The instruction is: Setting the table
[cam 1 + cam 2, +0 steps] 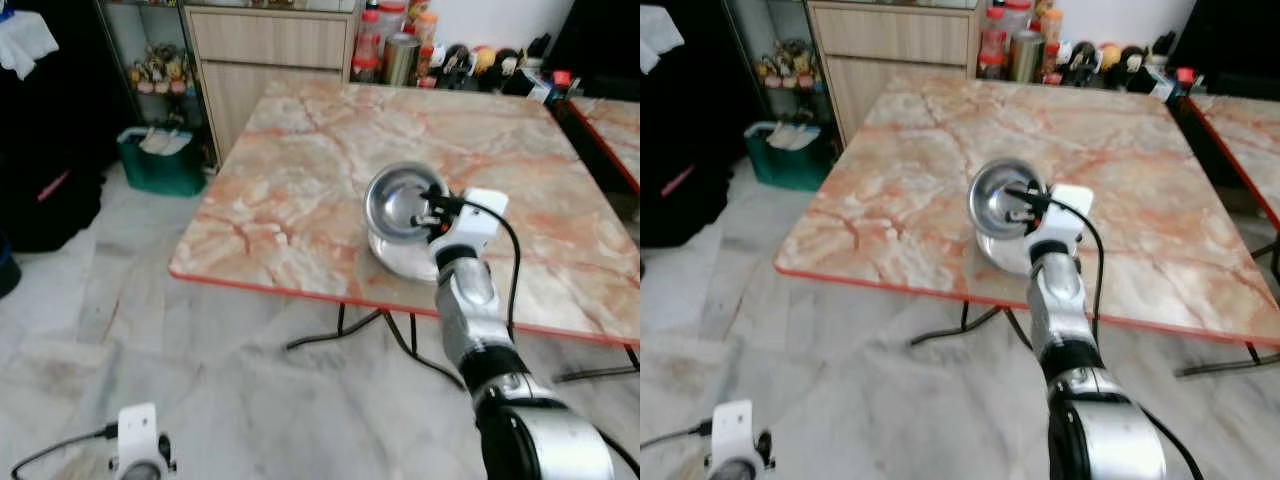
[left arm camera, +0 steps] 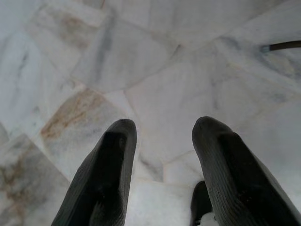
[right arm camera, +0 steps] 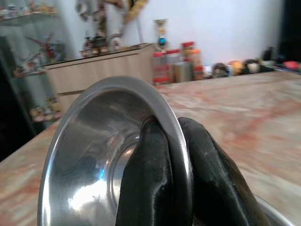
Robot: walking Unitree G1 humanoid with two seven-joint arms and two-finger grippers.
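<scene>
The right hand point(image 1: 432, 213) grips the rim of a steel bowl point(image 1: 398, 203), its two black fingers point(image 3: 149, 179) pinched on either side of the edge, one inside and one outside. The bowl tilts on its side, its hollow facing the camera, above a second bowl point(image 1: 400, 258) that sits on the marble table point(image 1: 300, 180) near the front edge. Bottles and jars point(image 1: 392, 45) crowd the table's far side at 12 o'clock, beside a wooden cabinet point(image 1: 265, 50). A green basket point(image 1: 160, 160) stands on the floor at 10 o'clock. The left hand point(image 2: 162, 174) hangs open over the pale marble floor point(image 2: 155, 56), gripping nothing.
</scene>
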